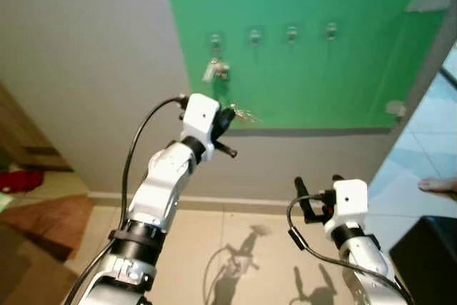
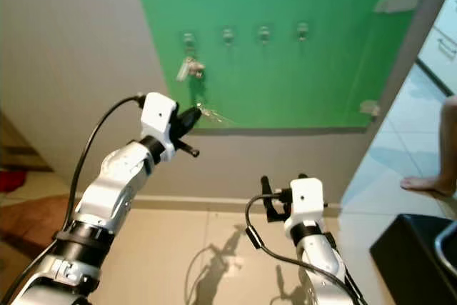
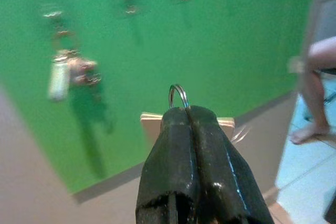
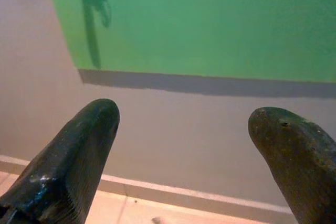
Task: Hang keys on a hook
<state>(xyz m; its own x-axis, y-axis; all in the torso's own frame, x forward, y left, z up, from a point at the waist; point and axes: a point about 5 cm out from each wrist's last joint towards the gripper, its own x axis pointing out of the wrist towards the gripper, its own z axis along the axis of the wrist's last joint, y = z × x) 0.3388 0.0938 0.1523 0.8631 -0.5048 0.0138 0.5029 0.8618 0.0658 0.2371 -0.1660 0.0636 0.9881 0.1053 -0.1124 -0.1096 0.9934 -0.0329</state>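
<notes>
Green board [image 1: 343, 69] is fixed to a grey wall above a tiled floor, and a row of four small hooks runs across its upper part. The keys [image 3: 178, 98] are pinched in the left gripper [image 1: 227, 118], whose fingers are shut tight together; a metal ring stands clear above the fingertips and a pale wooden tag [image 3: 152, 124] is seen just behind them. The keys are held in front of the lower part of the board, below the row of hooks. The leftmost hook [image 1: 215, 39] is already taken by another key bunch [image 1: 216, 70] with a white fob. The nearest free hook [image 1: 254, 36] lies above the held ring and a little toward the robot's right, so a raise and a slight rightward shift would seem to be called for. The ring is presented upright, roughly facing the board. The right gripper [image 1: 316, 192] is held low and well apart, its fingers spread wide, with nothing between them. A person's bare foot [image 1: 437, 185] is seen on the floor at the right.
</notes>
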